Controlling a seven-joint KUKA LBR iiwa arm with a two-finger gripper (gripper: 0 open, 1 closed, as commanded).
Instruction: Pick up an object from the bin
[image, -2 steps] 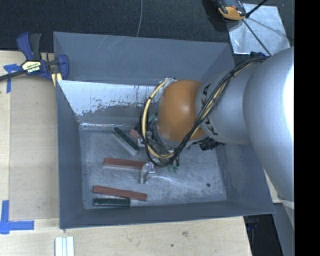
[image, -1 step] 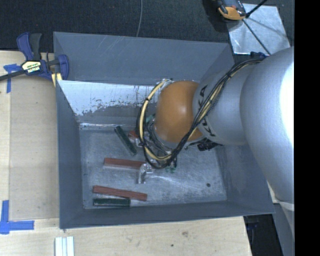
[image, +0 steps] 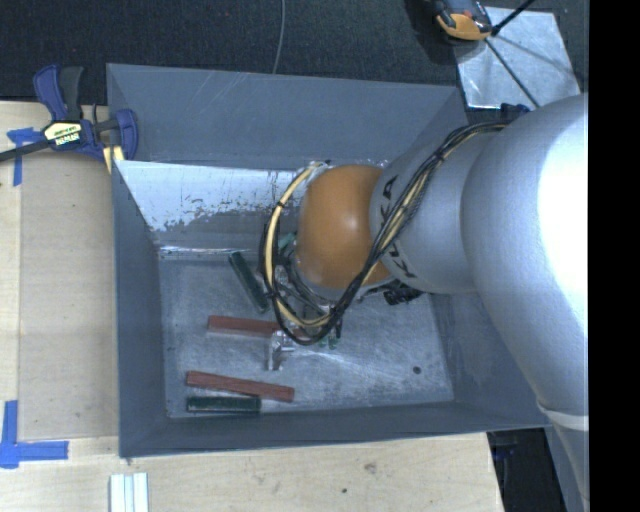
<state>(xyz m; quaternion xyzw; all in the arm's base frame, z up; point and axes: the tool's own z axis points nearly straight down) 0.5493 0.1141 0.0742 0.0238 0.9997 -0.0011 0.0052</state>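
While the jaws are being held low over the floor of the grey metal bin (image: 138, 330), the nearest piece is being taken as the likely pick. It is the upper reddish-brown flat strip (image: 240, 326), lying flat near the middle of the floor with its right end just beside the jaw tips. Whether the jaws are open or shut, or gripping anything, cannot be told, as they are being largely covered by cables and the orange wrist cover (image: 335, 235).

The strip is being judged light, stiff and not fragile, probably wood or plastic. Lying thin and flat on the floor, it is being rated awkward to get under, and its smooth faces may be prone to slipping. Hold is best being taken across the narrow width, on the long edges, nearer mid-length than the end so that tipping is being avoided.

It is being read as long, narrow, straight-edged and evenly coloured, lying roughly level from left to right. A second reddish-brown strip (image: 240, 385) is lying nearer the front wall, with a dark green pen-like stick (image: 222, 405) just beside it. Another dark green stick (image: 247, 280) is lying tilted behind.
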